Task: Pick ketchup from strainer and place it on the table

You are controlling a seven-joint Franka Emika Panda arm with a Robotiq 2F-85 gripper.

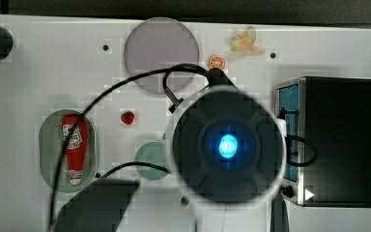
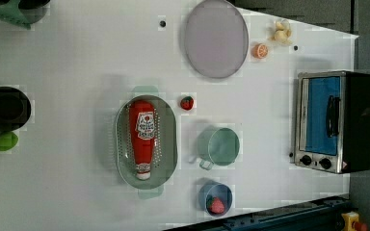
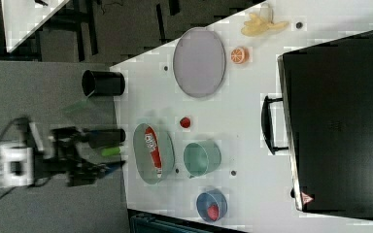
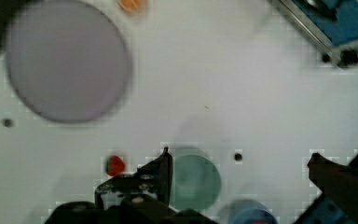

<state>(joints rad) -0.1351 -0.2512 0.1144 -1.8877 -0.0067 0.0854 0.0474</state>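
Observation:
The ketchup [image 2: 143,137] is a slim red bottle with a white label, lying flat along the floor of the pale green oval strainer [image 2: 171,144]. In the top view the ketchup [image 1: 75,147] and the strainer [image 1: 48,145] sit at the left of the white table [image 1: 38,72]. My arm's wrist [image 1: 228,145] hangs high over the table's middle, well to the top view's right of the strainer. In the wrist view my gripper [image 4: 240,161] is open, its fingers [image 4: 161,170] wide apart with nothing between them. It is above bare table, to the top view's right of the round green cup [image 4: 196,182].
A grey-lilac plate [image 2: 215,38], a strawberry [image 2: 187,102], the green cup [image 2: 219,147] and a blue cup [image 2: 215,198] holding a strawberry lie near the strainer. A toaster oven [image 2: 335,120] stands at the left view's right. An orange slice [image 2: 260,50], a banana [image 2: 282,32] and a black cup [image 2: 5,108] sit at the edges.

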